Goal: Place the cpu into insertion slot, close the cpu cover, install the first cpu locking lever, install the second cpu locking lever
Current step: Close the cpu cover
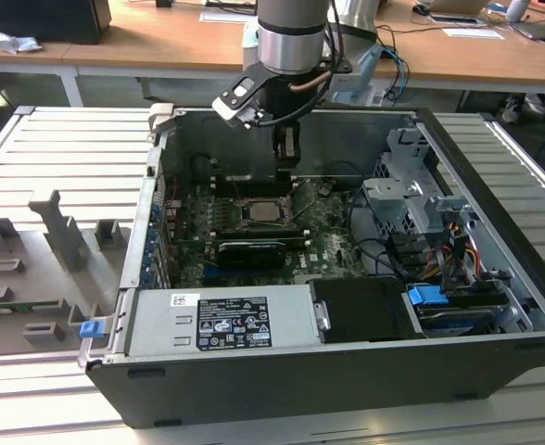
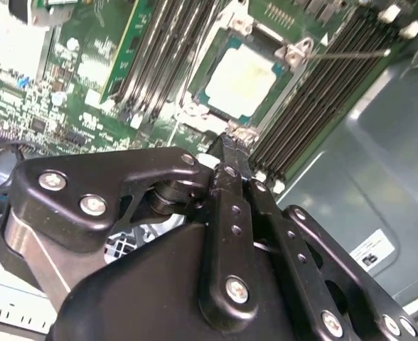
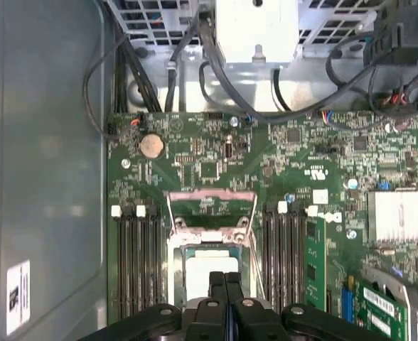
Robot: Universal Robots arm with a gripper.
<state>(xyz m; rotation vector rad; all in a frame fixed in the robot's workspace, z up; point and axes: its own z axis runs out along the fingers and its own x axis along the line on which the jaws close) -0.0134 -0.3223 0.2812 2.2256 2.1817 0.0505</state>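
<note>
At the exterior view's left, grey plastic fixtures [image 1: 59, 232] sit on the ribbed table [image 1: 31, 148] beside one open computer case [image 1: 495, 278]. In the middle, the one cpu [image 1: 263, 211] lies seated in the insertion slot [image 3: 175, 241], its pale face bare. The cpu cover [image 3: 211, 195] looks swung open beyond it. Two banks of memory slots [image 3: 138, 263] flank the socket. The gripper [image 1: 287, 165] hangs just above the socket's edge, fingers pressed together on nothing. One thin lever [image 2: 351, 52] juts free. Rightward, a drive cage [image 1: 407, 190] and cables [image 1: 374, 250] crowd close.
</note>
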